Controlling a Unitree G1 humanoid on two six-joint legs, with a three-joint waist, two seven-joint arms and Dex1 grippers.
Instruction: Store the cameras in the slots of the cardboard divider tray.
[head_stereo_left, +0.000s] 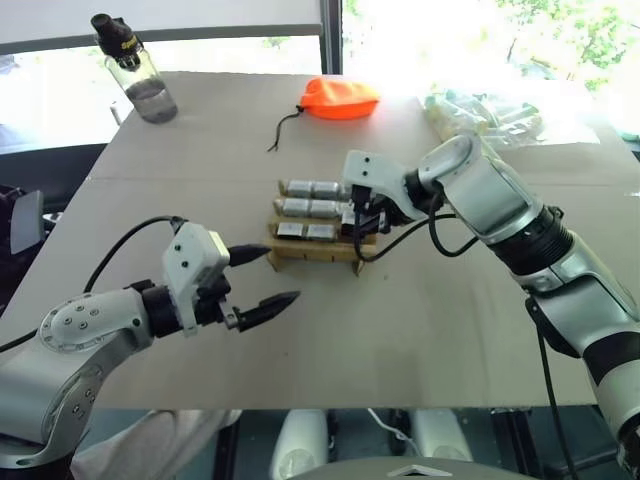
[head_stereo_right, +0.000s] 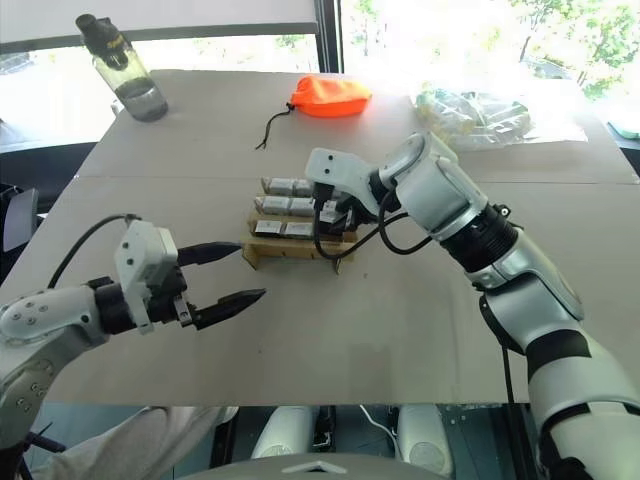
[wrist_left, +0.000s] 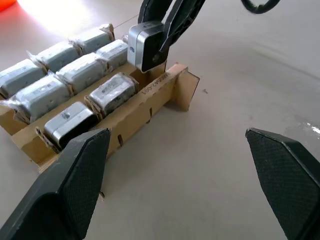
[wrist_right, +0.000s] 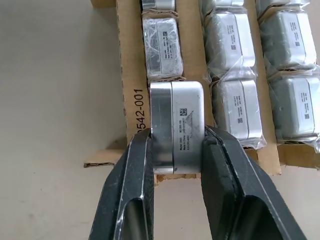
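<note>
The cardboard divider tray (head_stereo_left: 316, 254) lies mid-table, and several silver-grey cameras (head_stereo_left: 310, 209) fill its slots, most in clear wrap. My right gripper (head_stereo_left: 358, 222) is shut on one bare camera (wrist_right: 177, 127), pinching its two sides. It holds this camera (wrist_left: 145, 47) just above the right end of the tray's front row, next to two seated cameras (wrist_left: 112, 92). My left gripper (head_stereo_left: 280, 275) hangs open and empty over the table in front of the tray's left corner, apart from it, fingers (wrist_left: 75, 180) spread wide.
A water bottle (head_stereo_left: 140, 70) stands at the far left corner. An orange pouch (head_stereo_left: 340, 98) with a black cord lies at the back centre. A clear bag of pale items (head_stereo_left: 490, 115) sits at the back right. Bare tabletop (head_stereo_left: 420, 330) stretches in front of the tray.
</note>
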